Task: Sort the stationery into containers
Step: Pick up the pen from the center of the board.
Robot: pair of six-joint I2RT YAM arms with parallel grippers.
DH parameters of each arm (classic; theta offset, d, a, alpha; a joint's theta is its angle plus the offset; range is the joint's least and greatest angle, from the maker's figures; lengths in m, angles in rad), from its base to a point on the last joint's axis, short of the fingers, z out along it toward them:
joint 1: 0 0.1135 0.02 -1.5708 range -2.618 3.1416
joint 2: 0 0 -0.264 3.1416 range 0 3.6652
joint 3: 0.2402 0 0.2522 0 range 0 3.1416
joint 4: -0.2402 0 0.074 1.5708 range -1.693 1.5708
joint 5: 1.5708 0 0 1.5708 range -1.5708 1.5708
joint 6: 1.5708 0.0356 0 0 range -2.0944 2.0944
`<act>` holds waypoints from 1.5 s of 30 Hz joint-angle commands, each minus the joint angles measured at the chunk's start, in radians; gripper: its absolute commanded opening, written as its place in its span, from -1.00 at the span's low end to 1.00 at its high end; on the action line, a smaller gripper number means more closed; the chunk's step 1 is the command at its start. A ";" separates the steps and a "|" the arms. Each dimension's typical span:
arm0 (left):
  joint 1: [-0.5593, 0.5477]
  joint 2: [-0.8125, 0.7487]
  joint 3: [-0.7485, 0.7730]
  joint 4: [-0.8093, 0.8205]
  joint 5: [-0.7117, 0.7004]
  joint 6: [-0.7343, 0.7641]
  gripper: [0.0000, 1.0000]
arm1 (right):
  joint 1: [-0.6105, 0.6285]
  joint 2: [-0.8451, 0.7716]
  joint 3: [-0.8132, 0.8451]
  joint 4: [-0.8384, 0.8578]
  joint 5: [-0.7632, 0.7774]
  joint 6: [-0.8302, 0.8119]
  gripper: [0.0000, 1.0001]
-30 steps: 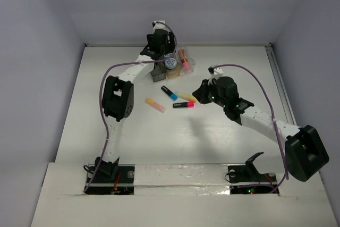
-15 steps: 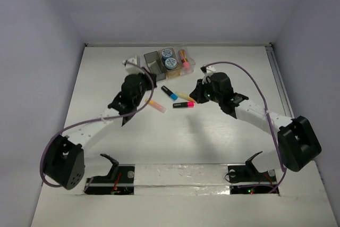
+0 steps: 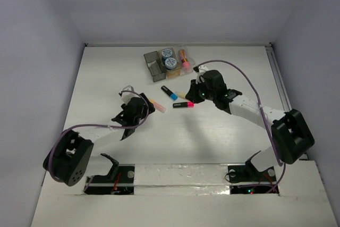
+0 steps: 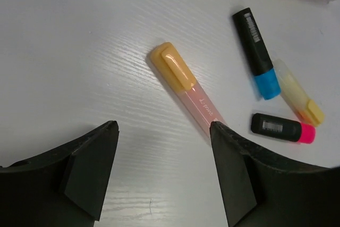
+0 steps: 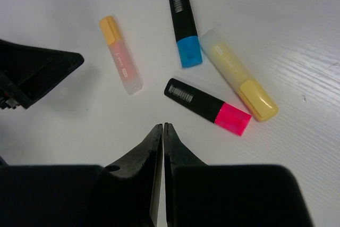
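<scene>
Wide-spread fingers [image 4: 90,168], orange-capped highlighter [image 4: 186,91] ahead, blue pen [image 4: 257,51], yellow pen [image 4: 300,99], pink pen [image 4: 281,127] rightward

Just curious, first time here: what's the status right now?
Left pincer open, empty, by orange-capped highlighter. Right pincer shut, empty. Blue highlighter, yellow highlighter, pink highlighter loose too. Nothing blocking.

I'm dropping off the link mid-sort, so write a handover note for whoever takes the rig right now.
Left tool: open, empty, poised over the orange-capped highlighter.
Right tool: shut, empty, close to the pink highlighter.
Done: two tubs sit in the middle compartment of the row of bins, and the pink stick is in its clear end.
Left: all four highlighters lie loose on the table, including the blue highlighter and yellow highlighter. Each needs binning.
</scene>
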 commanded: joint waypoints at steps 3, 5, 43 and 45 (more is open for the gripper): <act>-0.015 0.108 0.152 -0.075 -0.079 -0.109 0.34 | 0.023 0.009 0.034 0.013 0.009 -0.017 -0.79; -0.030 0.166 0.198 -0.118 -0.098 -0.127 0.34 | 0.023 0.011 0.037 0.011 0.013 -0.020 -0.78; -0.153 0.582 0.515 -0.387 -0.217 0.093 -0.04 | 0.023 -0.083 -0.019 0.039 0.087 -0.015 -0.73; -0.162 0.590 0.525 -0.390 -0.218 0.095 -0.14 | 0.023 -0.092 -0.022 0.040 0.088 -0.015 -0.73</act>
